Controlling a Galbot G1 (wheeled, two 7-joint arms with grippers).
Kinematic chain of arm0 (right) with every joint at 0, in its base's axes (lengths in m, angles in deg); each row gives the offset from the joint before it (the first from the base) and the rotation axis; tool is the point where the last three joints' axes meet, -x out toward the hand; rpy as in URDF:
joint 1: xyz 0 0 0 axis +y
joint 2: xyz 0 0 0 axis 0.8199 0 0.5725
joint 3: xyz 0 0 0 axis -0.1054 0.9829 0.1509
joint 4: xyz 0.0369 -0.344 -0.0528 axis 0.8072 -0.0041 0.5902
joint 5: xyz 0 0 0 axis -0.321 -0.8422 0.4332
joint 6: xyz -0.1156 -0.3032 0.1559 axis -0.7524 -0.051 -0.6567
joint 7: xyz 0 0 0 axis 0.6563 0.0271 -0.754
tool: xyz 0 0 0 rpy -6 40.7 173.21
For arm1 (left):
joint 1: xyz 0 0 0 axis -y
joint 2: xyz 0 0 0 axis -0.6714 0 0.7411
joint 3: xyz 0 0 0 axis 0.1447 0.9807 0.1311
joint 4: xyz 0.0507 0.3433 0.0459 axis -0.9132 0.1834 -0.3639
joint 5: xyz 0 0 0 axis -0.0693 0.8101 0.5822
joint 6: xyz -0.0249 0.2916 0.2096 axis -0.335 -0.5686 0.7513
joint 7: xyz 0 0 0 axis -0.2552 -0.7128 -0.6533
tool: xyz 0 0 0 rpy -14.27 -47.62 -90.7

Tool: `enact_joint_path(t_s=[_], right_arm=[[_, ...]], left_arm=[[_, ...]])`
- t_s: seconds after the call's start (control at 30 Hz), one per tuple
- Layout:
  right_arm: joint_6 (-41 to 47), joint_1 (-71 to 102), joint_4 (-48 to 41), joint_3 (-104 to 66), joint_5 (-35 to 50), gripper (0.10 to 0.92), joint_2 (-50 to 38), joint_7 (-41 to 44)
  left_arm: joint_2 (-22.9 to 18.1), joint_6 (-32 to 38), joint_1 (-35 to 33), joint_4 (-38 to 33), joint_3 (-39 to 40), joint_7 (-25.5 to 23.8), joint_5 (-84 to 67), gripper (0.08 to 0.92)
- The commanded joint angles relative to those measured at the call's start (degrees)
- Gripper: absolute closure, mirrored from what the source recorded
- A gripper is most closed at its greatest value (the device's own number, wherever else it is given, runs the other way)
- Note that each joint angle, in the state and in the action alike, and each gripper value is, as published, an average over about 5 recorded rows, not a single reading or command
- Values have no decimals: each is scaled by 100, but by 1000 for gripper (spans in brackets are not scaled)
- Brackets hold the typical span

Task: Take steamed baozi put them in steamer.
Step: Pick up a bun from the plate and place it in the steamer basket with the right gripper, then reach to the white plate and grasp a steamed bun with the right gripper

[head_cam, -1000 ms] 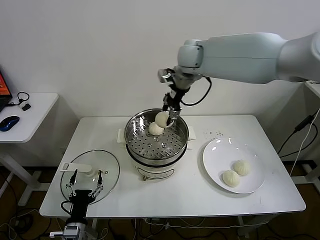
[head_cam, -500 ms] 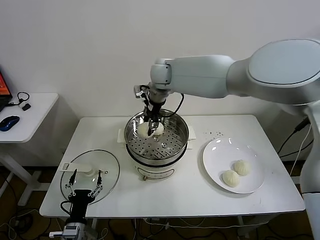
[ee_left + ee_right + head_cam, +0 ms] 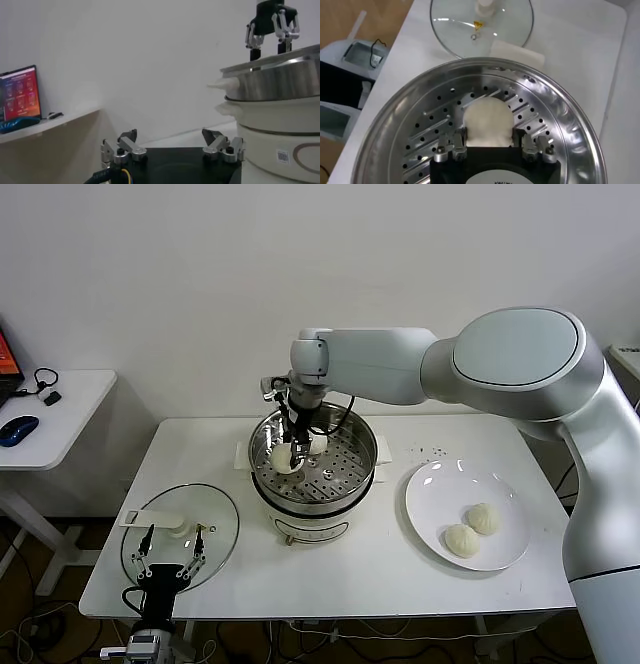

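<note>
The steamer [image 3: 362, 436], a shiny steel pot with a perforated tray, stands mid-table. My right gripper [image 3: 291, 450] reaches down into its left side. In the right wrist view one baozi [image 3: 487, 116] rests on the tray [image 3: 420, 135] between the right gripper's [image 3: 489, 131] fingers, which stand open close beside it with thin dark gaps. A second baozi [image 3: 318, 444] lies on the tray just right of it. Two more baozi [image 3: 484, 518] [image 3: 461, 540] sit on the white plate [image 3: 436, 484]. My left gripper [image 3: 170, 541] is parked open at the table's front left.
The glass lid [image 3: 212, 522] with a white handle lies flat on the table left of the steamer, under the left gripper. The left wrist view shows the steamer's wall [image 3: 280, 82] to one side. A side table with a mouse [image 3: 18, 430] stands far left.
My right arm has swung left and down, bringing the baozi from above the steamer's back onto the tray's left side. Its fingers have spread apart. The left arm has not moved.
</note>
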Motion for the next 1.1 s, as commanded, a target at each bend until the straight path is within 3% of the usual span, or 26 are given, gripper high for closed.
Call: enact_joint_path(t_s=[0.03, 0.17, 0.27, 0.7, 1.1], right_arm=[[62, 123, -171, -134, -177, 328, 31, -275], [62, -12, -36, -211, -45, 233, -106, -266], [65, -167, 155, -235, 82, 207, -279, -268], [-360, -1372, 1420, 464, 193, 203, -1623, 374], [-931, -1672, 2215, 1193, -853, 203, -3390, 617]], left_arm=[[-227, -2, 1, 7, -6, 4, -13, 177], [-235, 0, -13, -14, 0, 4, 2, 177], [-241, -3, -32, -50, 2, 1, 9, 177], [-278, -1, -147, -217, 3, 8, 44, 177], [-280, 9, -148, -189, 16, 20, 85, 177]])
